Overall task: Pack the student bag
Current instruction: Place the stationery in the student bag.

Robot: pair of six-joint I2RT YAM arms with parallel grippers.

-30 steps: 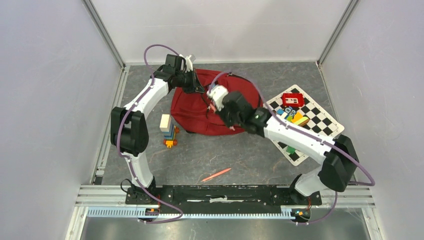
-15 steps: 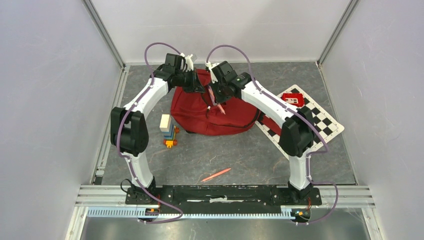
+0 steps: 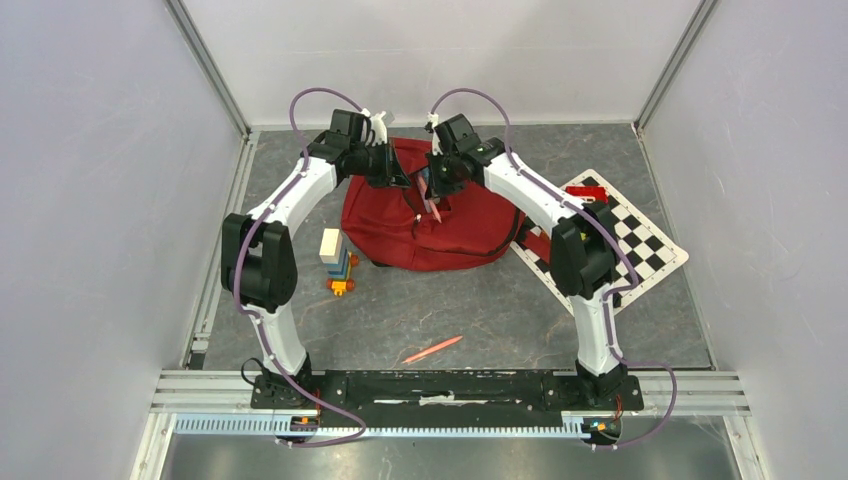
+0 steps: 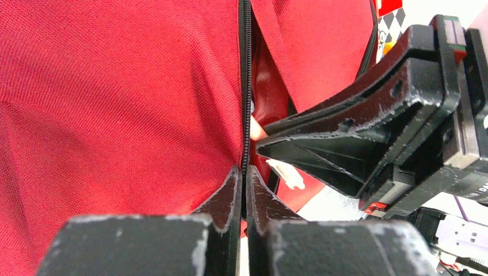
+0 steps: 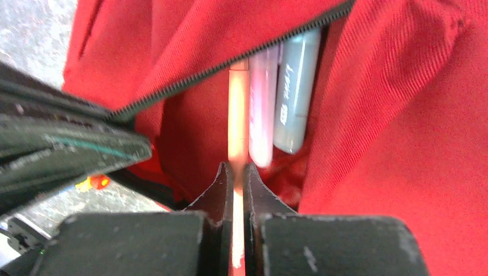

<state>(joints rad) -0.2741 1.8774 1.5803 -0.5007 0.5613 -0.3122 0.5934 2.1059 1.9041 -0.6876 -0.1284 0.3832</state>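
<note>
Student bag (image 3: 400,235) is laid far on the worktop (image 3: 450,310); its zip edge (image 4: 246,86) is pinched by the left tool (image 4: 244,172) so the pocket (image 5: 195,132) gapes; a pink pen (image 5: 238,115) is clenched in the right tool (image 5: 236,167), aimed inside.

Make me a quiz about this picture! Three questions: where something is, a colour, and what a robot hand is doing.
1. Where does the loose pen lie?
A on the checkered board
B on the table, on its near side
C inside the red box

2. What colour is the backpack?
A dark red
B blue
C green

3. What is the right gripper doing?
A standing wide open
B shut on a block
C shut on a pink pen

Answers:
1 B: it lies alone on the grey table.
2 A: its fabric shows red in every view.
3 C: it pinches the pen at the backpack's open pocket.
</note>
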